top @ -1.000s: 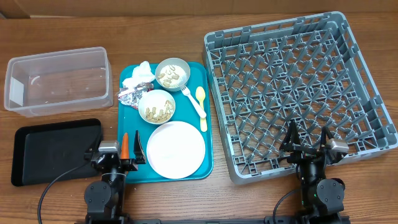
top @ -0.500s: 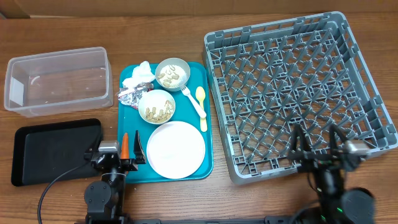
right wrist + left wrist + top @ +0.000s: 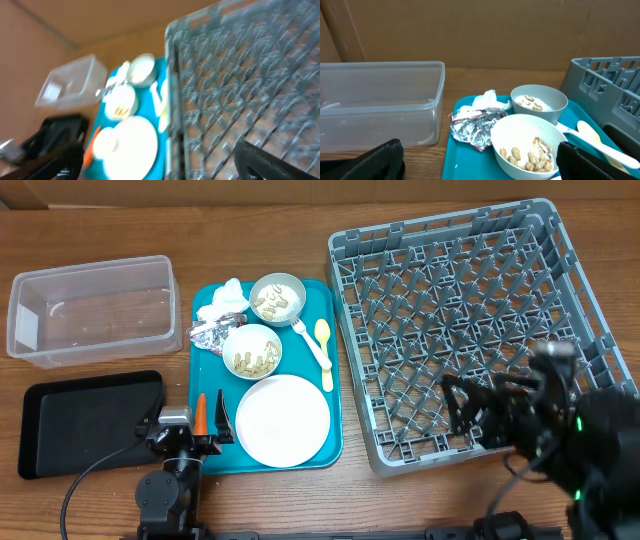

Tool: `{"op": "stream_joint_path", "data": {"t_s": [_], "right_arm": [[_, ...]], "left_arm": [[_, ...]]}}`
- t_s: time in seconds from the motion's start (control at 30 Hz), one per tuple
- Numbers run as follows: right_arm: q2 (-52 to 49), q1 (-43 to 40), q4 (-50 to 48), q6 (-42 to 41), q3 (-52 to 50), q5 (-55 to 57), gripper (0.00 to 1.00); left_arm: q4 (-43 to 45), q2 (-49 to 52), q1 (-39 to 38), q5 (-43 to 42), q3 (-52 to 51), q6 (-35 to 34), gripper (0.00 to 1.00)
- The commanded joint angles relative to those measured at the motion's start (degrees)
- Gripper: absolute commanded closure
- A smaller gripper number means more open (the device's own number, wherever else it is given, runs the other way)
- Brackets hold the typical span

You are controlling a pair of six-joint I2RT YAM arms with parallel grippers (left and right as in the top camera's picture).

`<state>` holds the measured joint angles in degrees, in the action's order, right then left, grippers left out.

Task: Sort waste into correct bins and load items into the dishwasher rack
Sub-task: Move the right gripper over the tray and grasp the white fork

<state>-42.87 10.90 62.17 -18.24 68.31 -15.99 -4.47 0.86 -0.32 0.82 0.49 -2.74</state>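
On a teal tray (image 3: pixel 310 300) lie a crumpled napkin (image 3: pixel 228 297), a foil wrapper (image 3: pixel 209 332), two bowls (image 3: pixel 277 298) (image 3: pixel 252 351) holding peanuts, a plate (image 3: pixel 283 420), a yellow spoon (image 3: pixel 324 352), a white fork (image 3: pixel 309 344) and a carrot (image 3: pixel 201 413). My left gripper (image 3: pixel 190 423) stands open at the tray's near left corner, by the carrot. In the left wrist view its fingers (image 3: pixel 376 163) frame the near bowl (image 3: pixel 527 145) and foil (image 3: pixel 472 125). My right gripper (image 3: pixel 468 412) hangs open over the grey rack's (image 3: pixel 480 290) front, pointing left.
A clear tub (image 3: pixel 90 310) stands at the far left, with a black tray (image 3: pixel 88 422) in front of it. The right wrist view is blurred; it shows the rack (image 3: pixel 240 75), the plate (image 3: pixel 131 142) and the tub (image 3: pixel 70 82).
The right arm has risen from the table's front edge and swung left over the rack's front. The left arm and all the objects have stayed put.
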Motion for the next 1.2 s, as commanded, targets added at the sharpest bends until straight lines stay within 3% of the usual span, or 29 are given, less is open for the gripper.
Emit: {"op": "stream_joint_path", "data": {"t_s": [0.0,0.2,0.4,0.73,0.9,1.17], "right_arm": [[-5.33,-0.15,2.95,-0.66,5.27,-9.57,0.00],[-12.92,0.96,1.66,1.66,7.02,-12.35,0.00],[-24.65,10.71,2.75,-1.09,12.07,-0.37,0.18],[-42.86,28.81,-5.84,-1.03,15.89,19.02,0.12],[-50.47,31.28,-13.22,2.71,15.87,19.45,0.13],[-61.35,31.52,-23.32,8.37,15.87,19.58,0.25]], "left_arm": [[0.11,-0.33,0.35,-0.44,-0.22,1.07,0.00],[0.11,-0.33,0.35,-0.44,-0.22,1.07,0.00],[0.11,-0.33,0.35,-0.44,-0.22,1.07,0.00],[0.11,-0.33,0.35,-0.44,-0.22,1.07,0.00],[0.11,-0.33,0.35,-0.44,-0.22,1.07,0.00],[0.11,-0.33,0.35,-0.44,-0.22,1.07,0.00]]}}
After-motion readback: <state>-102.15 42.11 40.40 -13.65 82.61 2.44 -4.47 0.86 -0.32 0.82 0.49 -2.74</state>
